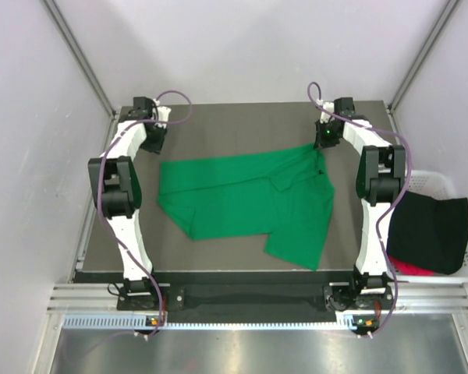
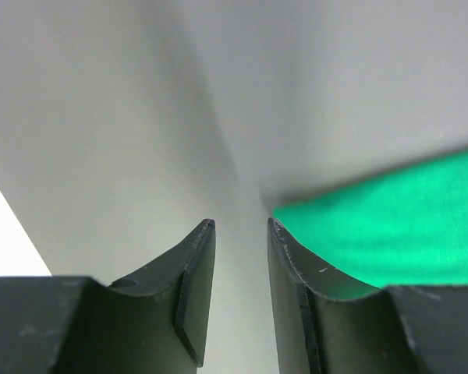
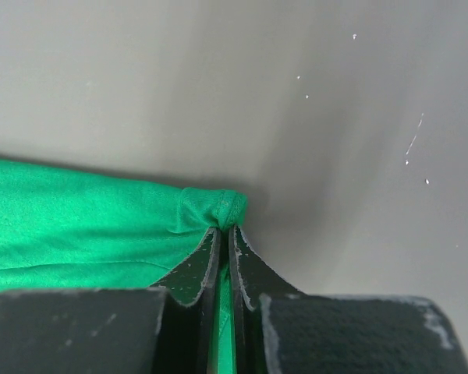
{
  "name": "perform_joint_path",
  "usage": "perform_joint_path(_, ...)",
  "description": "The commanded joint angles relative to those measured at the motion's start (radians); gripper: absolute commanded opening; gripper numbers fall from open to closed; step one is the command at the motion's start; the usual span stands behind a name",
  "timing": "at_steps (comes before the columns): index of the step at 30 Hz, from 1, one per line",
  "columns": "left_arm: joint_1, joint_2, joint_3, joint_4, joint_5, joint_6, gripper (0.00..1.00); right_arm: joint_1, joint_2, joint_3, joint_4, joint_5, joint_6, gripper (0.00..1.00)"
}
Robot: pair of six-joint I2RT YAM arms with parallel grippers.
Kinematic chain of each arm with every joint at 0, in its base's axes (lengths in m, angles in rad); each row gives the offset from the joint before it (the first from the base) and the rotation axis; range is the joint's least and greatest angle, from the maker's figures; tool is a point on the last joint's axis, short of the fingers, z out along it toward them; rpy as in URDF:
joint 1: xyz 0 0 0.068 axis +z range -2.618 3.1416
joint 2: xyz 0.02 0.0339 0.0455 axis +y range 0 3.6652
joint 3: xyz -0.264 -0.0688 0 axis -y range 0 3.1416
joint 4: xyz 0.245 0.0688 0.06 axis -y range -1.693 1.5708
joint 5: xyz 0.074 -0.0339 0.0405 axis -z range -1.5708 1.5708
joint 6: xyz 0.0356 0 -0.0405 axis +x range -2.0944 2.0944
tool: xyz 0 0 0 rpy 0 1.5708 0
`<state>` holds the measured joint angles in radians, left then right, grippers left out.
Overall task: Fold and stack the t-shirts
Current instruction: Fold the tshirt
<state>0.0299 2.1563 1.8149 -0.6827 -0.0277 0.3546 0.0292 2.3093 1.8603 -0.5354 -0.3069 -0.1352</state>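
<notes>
Two shirts lie in the basket point(image 1: 437, 179): black tee point(image 1: 430, 232) over red tee point(image 1: 409, 269).

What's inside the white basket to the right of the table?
A bunched black t-shirt fills the basket, red cloth peeking from beneath it. Anything deeper is covered.

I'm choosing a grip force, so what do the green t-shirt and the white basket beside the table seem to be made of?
Green t-shirt: soft, matte knit cloth, probably cotton jersey. It lies limp in folds and bunches at a stitched hem.
White basket: apparently rigid moulded plastic with a slight sheen. Its wall looks slotted and keeps its shape.
</notes>
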Motion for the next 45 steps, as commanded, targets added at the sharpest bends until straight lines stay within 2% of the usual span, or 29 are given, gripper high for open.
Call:
perform_joint_path(1,0.036,-0.064,-0.014,-0.120,0.118,-0.057,0.38,-0.006,-0.008,-0.015,0.029,-0.005,0.008,0.02)
perform_joint_path(14,0.085,0.039,0.007,-0.146,0.282,-0.083,0.41,0.000,-0.028,-0.023,0.022,-0.005,-0.006,0.03)
perform_joint_path(22,0.087,0.111,0.032,-0.121,0.290,-0.094,0.40,-0.002,-0.022,-0.041,0.028,-0.005,-0.010,0.03)
perform_joint_path(24,0.087,0.117,0.035,-0.106,0.287,-0.100,0.38,0.001,-0.022,-0.044,0.026,-0.006,-0.010,0.03)
perform_joint_path(25,0.088,0.123,0.037,-0.101,0.288,-0.103,0.32,0.001,-0.022,-0.044,0.029,-0.006,-0.010,0.03)
perform_joint_path(26,0.087,0.128,0.037,-0.098,0.288,-0.106,0.25,0.001,-0.021,-0.046,0.026,-0.008,-0.010,0.03)
perform_joint_path(28,0.088,0.134,0.040,-0.089,0.299,-0.109,0.00,0.002,-0.024,-0.050,0.029,-0.008,-0.010,0.02)
perform_joint_path(36,0.093,0.120,0.041,-0.005,0.267,-0.131,0.00,0.001,-0.030,-0.056,0.041,0.018,-0.007,0.00)
perform_joint_path(45,0.093,0.240,0.269,0.008,0.215,-0.128,0.00,-0.002,0.019,0.034,0.034,0.048,0.002,0.00)
